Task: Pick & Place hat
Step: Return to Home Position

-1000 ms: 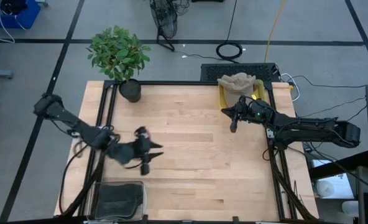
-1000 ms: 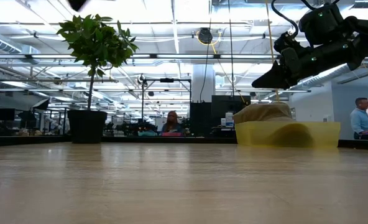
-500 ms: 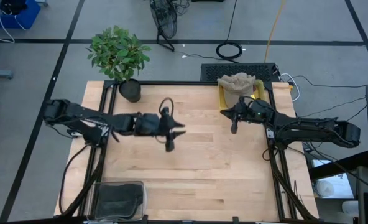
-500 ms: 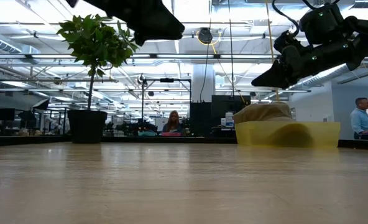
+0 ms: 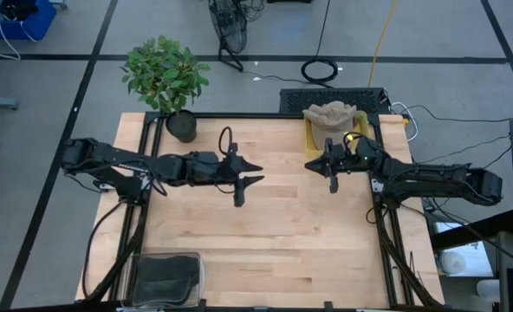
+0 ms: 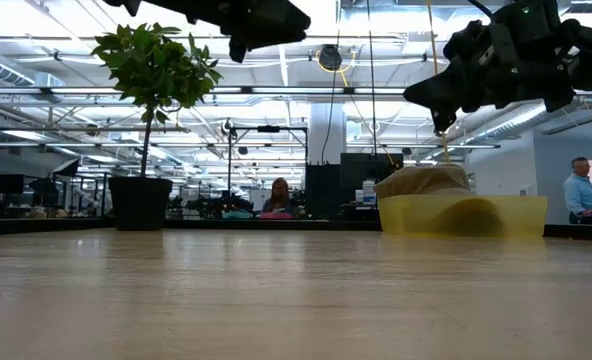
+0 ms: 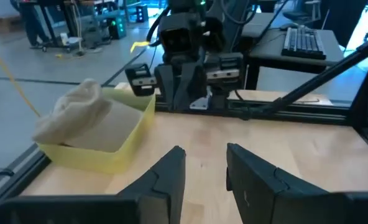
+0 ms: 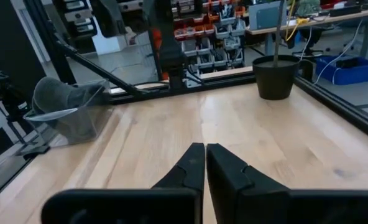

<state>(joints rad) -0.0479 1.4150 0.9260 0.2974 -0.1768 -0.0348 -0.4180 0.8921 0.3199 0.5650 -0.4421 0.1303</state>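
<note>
A tan hat lies in a yellow bin at the table's far right; both also show in the left wrist view, the hat in the bin. A dark grey hat sits in a clear bin at the near left corner. My left gripper hangs open over the table's middle, pointing toward the right, with nothing between its fingers. My right gripper hovers shut just in front of the yellow bin, pointing left, with nothing in it.
A potted plant stands at the far left corner, its pot on the wood. Black frame rails run along the table's left and right sides. Bare wood lies between and in front of the grippers. People sit in the room behind.
My left gripper has swung from the near left of the table up toward the far edge and right, to the middle, turning until it faces the right arm. My right gripper has stayed in place and turned at the wrist, now pointing more level toward the left.
</note>
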